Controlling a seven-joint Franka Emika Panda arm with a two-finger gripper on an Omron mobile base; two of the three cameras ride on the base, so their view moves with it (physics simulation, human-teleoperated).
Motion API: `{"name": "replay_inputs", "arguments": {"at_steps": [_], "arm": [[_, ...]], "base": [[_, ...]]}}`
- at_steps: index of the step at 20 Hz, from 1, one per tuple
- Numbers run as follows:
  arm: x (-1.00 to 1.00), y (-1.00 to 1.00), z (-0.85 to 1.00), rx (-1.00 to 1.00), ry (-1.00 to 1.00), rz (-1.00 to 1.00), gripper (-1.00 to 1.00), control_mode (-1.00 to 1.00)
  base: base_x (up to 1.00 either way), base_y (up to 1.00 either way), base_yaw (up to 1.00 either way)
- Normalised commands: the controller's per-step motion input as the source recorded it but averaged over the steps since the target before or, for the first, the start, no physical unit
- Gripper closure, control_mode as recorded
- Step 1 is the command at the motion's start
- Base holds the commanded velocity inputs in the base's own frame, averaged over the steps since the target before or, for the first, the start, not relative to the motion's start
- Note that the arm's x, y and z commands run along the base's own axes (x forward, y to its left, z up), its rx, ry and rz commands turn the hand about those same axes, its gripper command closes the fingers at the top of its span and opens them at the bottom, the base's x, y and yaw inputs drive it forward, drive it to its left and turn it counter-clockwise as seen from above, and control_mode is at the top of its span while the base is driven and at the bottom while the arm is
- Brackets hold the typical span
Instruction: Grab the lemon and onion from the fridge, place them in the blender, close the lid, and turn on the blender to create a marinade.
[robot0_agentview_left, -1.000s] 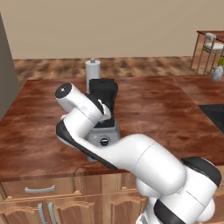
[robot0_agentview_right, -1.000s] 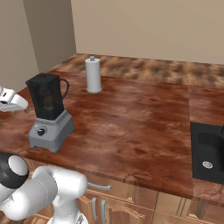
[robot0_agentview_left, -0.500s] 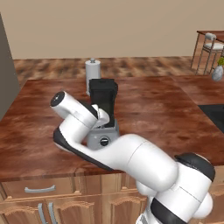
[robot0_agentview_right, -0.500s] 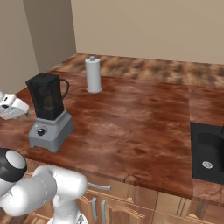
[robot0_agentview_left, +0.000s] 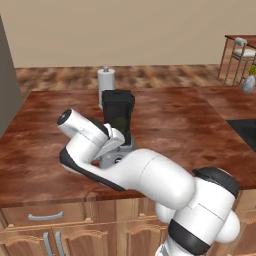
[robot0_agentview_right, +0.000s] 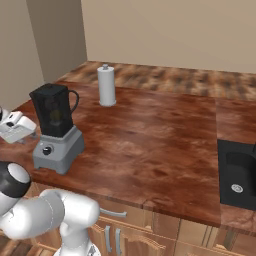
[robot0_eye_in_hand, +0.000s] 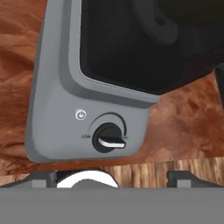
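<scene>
The blender (robot0_agentview_right: 56, 131) stands on the brown surface (robot0_agentview_right: 150, 145) with its black lid (robot0_agentview_right: 48, 90) on top. The tool (robot0_eye_in_hand: 111, 177) is right in front of the blender's grey base, its two tips wide apart and holding nothing. The round black knob (robot0_eye_in_hand: 108, 138) sits just past them.

Glossy white rounded arm (robot0_agentview_left: 150, 175), dark joints
</scene>
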Motion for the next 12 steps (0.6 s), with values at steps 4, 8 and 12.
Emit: {"name": "replay_inputs", "arguments": {"at_steps": [4,8,12], "arm": [[0.05,0.00,-0.01,0.00,0.04,0.00,1.00,-1.00],[0.02,0.00,-0.10,0.00,0.03,0.00,1.00,-1.00],[0.03,0.00,-0.15,0.00,0.03,0.00,1.00,-1.00]], "base": [[0.00,0.00,0.00],[0.00,0.00,0.00],[0.00,0.00,0.00]]}}
